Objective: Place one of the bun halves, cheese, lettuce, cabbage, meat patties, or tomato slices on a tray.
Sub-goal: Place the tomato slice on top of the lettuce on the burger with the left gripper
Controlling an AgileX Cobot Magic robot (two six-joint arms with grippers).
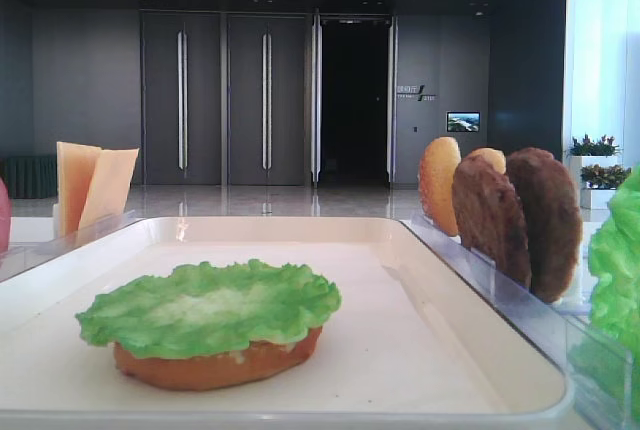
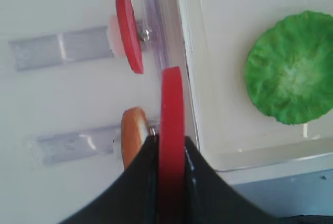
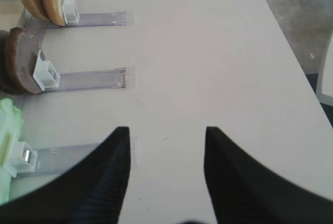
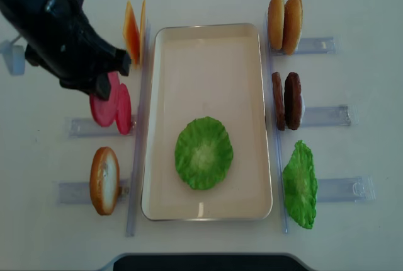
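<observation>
The left gripper (image 2: pixel 170 153) is clamping a flat red tomato slice (image 2: pixel 171 125) on edge beside the cream rectangular tray (image 2: pixel 218 62); the right gripper (image 3: pixel 166 146) is standing open. Next, I'd judge, comes carrying it onto the ruffled green lettuce (image 2: pixel 292 74).

Overhead, we look straight down on the tray (image 4: pixel 208 44); the low view sits close at its rim, facing the far doors. Both share the lettuce (image 1: pixel 210 305). Our wrist views peer past each hand onto the table (image 3: pixel 208 52).
</observation>
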